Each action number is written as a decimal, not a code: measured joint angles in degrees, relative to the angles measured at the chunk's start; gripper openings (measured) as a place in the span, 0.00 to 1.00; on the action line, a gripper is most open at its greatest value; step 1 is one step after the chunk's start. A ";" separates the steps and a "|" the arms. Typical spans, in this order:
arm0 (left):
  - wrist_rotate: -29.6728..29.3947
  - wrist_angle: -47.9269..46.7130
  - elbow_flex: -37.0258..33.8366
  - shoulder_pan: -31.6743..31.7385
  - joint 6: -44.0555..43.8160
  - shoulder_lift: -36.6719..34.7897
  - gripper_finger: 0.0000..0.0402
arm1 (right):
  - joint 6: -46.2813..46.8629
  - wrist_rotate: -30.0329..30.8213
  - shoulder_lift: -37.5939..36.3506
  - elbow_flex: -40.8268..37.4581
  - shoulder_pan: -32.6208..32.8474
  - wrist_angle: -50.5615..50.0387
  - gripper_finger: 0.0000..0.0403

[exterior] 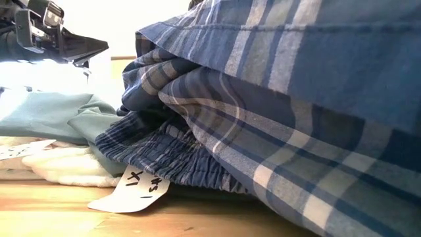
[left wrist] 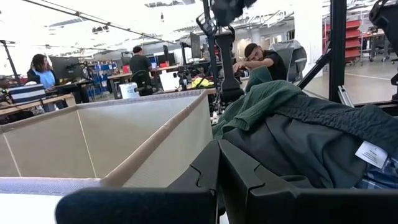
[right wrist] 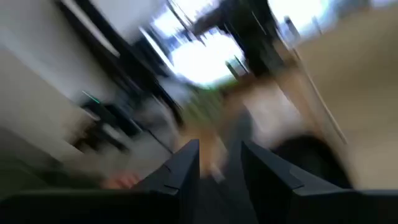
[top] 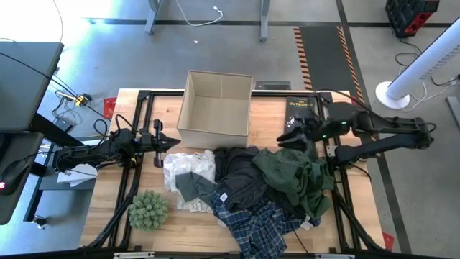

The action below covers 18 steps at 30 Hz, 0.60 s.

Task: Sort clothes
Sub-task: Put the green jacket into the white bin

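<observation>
From above, the clothes (top: 251, 183) are lying heaped before the empty cardboard box (top: 214, 106), waiting for sorting – the left gripper (top: 167, 141), pressed together in its wrist view, is waiting beside them, while the right gripper (top: 293, 134) is hovering near the dark green garment (top: 295, 173), fingers (right wrist: 186, 165) parted in its blurred wrist view.

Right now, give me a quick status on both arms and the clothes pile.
Left gripper shut, empty, beside the cardboard box. Right gripper open, above the dark green garment. Clothes heaped on the table, none boxed. Plant ball sits near the pile.
</observation>
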 joint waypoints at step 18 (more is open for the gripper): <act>-0.01 0.03 0.00 0.02 0.01 0.00 0.00 | 12.07 7.04 26.83 13.85 12.85 -44.63 0.65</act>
